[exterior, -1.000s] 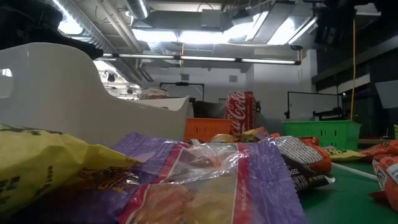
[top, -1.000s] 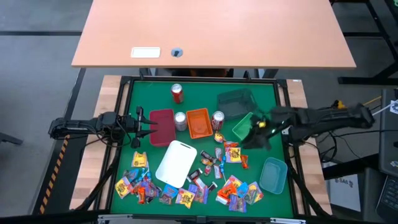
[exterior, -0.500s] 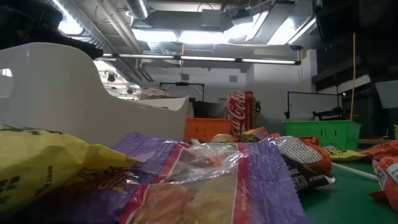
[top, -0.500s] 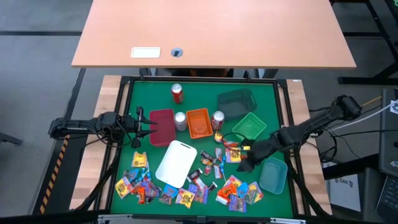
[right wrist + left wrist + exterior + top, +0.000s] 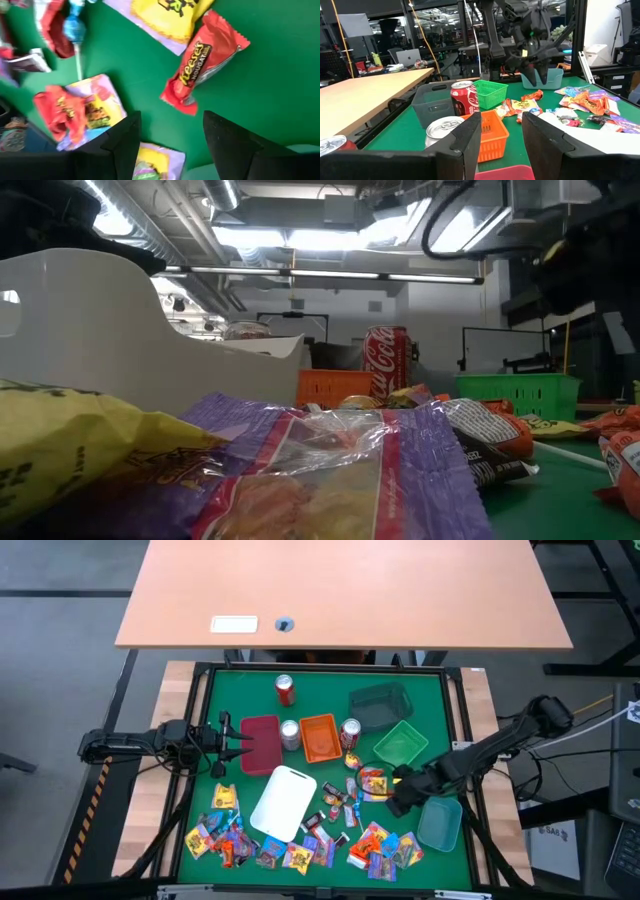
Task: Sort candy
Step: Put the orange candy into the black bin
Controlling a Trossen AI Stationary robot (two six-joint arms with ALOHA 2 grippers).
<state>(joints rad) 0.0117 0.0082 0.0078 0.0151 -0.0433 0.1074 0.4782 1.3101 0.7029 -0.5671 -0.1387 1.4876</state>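
The candy lies loose on the green mat in three heaps: near left [image 5: 250, 836], middle [image 5: 340, 800] and near right [image 5: 385, 846]. My right gripper [image 5: 396, 802] hangs open, pointing down, just above the mat between the middle heap and the teal tray [image 5: 440, 823]. In its wrist view the open gripper [image 5: 170, 150] has an orange-red wrapped bar [image 5: 202, 62] lying flat just beyond its fingers and a purple-yellow pack [image 5: 80, 112] to one side. My left gripper [image 5: 236, 746] waits open and level at the table's left, beside the maroon tray [image 5: 260, 743].
An orange tray [image 5: 320, 737], a green basket [image 5: 401, 744], a dark grey bin [image 5: 378, 705] and a white tray [image 5: 284, 802] stand on the mat. A red can [image 5: 285, 690], a silver can [image 5: 290, 733] and a cola can [image 5: 350, 732] stand among them.
My right gripper has come from over the green basket toward the table's near edge and down, to just above the candy. It has tipped from nearly level to pointing down and has rolled about its own axis. Its fingers have stayed open.
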